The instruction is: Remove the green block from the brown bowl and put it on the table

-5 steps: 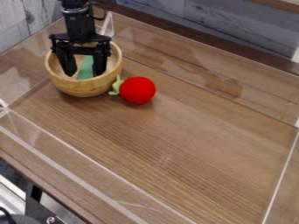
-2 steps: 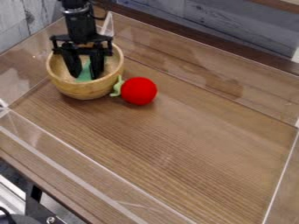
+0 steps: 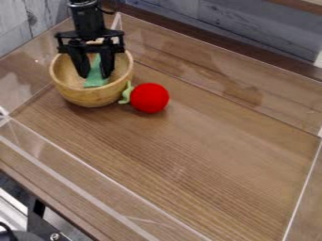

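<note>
The brown bowl stands at the table's back left. My black gripper reaches straight down into the bowl from above. Its two fingers press on either side of the light-green block, which stands on end between them. The block's lower end is still inside the bowl, level with the rim or just below it. I cannot tell whether it still touches the bowl's floor.
A red ball with a small green bit lies on the table just right of the bowl, close to its rim. Clear plastic walls run along the table's edges. A grey plank wall stands behind.
The fingers were already around the green block a second ago. The gripper has since risen slightly, with the block between its fingers.
</note>
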You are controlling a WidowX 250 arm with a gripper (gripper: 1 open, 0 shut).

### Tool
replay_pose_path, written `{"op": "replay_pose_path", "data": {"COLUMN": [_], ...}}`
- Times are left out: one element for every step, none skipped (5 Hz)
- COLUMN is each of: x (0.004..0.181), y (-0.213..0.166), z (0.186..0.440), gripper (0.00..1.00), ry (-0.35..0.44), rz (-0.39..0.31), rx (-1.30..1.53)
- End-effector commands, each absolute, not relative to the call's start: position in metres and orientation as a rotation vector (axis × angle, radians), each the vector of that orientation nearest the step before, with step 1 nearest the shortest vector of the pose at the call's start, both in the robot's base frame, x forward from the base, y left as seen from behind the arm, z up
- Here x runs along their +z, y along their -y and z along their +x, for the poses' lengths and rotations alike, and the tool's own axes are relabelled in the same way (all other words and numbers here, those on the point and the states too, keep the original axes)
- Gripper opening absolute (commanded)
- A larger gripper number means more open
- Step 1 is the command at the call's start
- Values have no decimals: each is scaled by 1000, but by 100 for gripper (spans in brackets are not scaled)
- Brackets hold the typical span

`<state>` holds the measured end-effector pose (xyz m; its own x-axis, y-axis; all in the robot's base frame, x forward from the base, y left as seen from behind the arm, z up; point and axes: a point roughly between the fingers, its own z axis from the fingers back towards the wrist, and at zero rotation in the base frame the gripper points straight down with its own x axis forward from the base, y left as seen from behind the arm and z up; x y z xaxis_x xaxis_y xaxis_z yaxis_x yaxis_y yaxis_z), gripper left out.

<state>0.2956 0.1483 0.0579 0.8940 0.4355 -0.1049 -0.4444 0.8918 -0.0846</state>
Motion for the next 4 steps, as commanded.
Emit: {"op": "replay_pose_path", "data": {"x": [87, 92, 96, 100], "y": [-151, -150, -156, -161], "z": [305, 305, 303, 301], "gripper": [0, 0, 0, 0], "ry": [7, 11, 16, 22], "rz": [-87, -92, -96, -102], "rx": [444, 436, 470, 505]}}
